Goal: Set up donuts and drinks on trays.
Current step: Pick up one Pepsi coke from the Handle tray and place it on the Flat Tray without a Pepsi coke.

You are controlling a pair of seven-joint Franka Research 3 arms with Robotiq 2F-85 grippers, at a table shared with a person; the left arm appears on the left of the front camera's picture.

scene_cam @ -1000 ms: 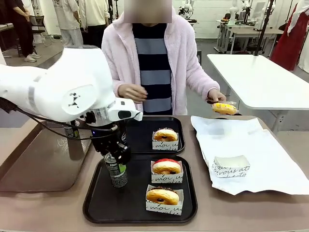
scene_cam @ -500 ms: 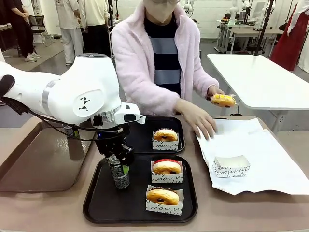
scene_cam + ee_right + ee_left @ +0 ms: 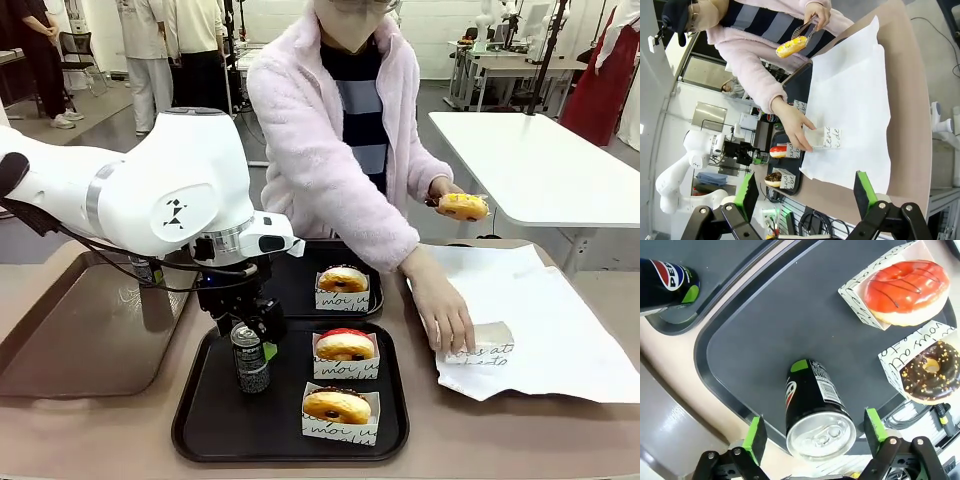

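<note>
A dark slim can stands upright on the left side of the near black tray. My left gripper hangs right over it, open. In the left wrist view its green pads stand clear of the can on both sides. On the same tray sit a red-topped donut and a chocolate donut in white sleeves. A tan glazed donut sits on the far black tray. The person holds a yellow donut in tongs. My right gripper is open and holds nothing.
A brown tray lies at the left with another can on it. The person's other hand rests on an empty white sleeve on the white paper sheet at the right.
My left gripper has opened and let go of the can, which now stands on the near tray. The person's hand has reached down onto the empty sleeve.
</note>
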